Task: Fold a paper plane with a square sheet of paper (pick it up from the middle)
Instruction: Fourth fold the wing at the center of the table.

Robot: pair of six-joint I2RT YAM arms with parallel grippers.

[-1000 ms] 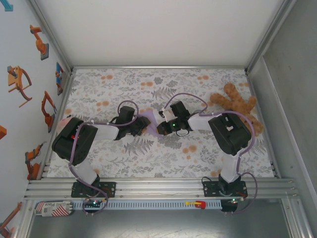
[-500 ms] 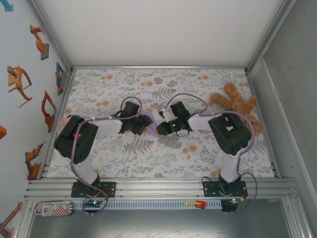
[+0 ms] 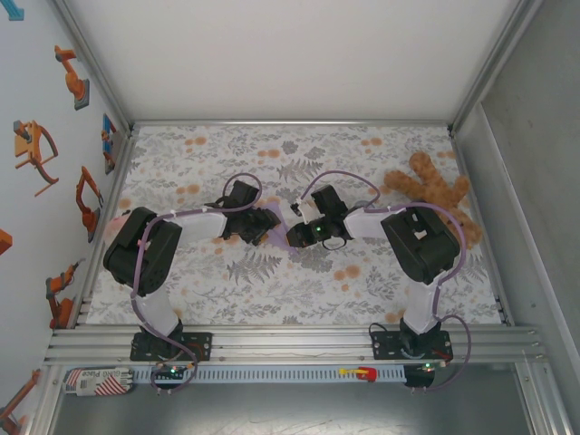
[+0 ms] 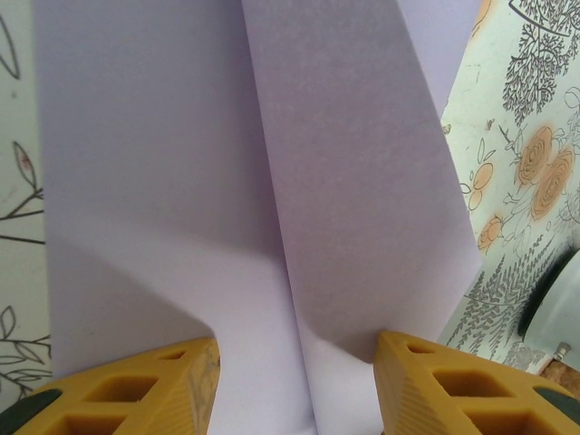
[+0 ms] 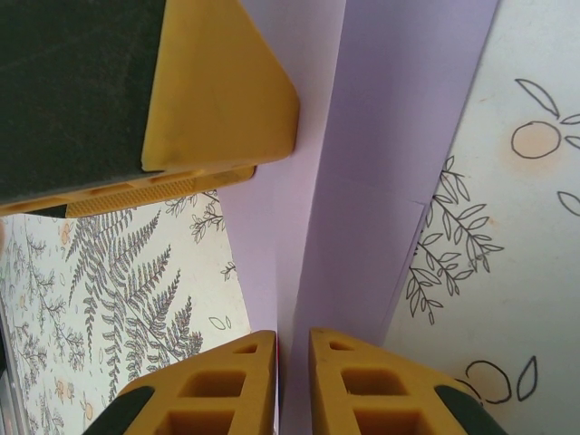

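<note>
Lavender and creased down its middle, the sheet of paper [image 3: 275,217] sits at the centre of the worktop's flowered cloth [image 3: 272,290], between the two arms. Over it the left end effector [image 4: 294,349] stands half open, its yellow fingers [image 4: 136,390] straddling the crease. The right end effector [image 5: 288,337] is pinched almost closed on the sheet's raised fold.

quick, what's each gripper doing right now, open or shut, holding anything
Left gripper: open, fingers either side of the folded lavender paper.
Right gripper: nearly shut on the folded lavender paper.
</note>
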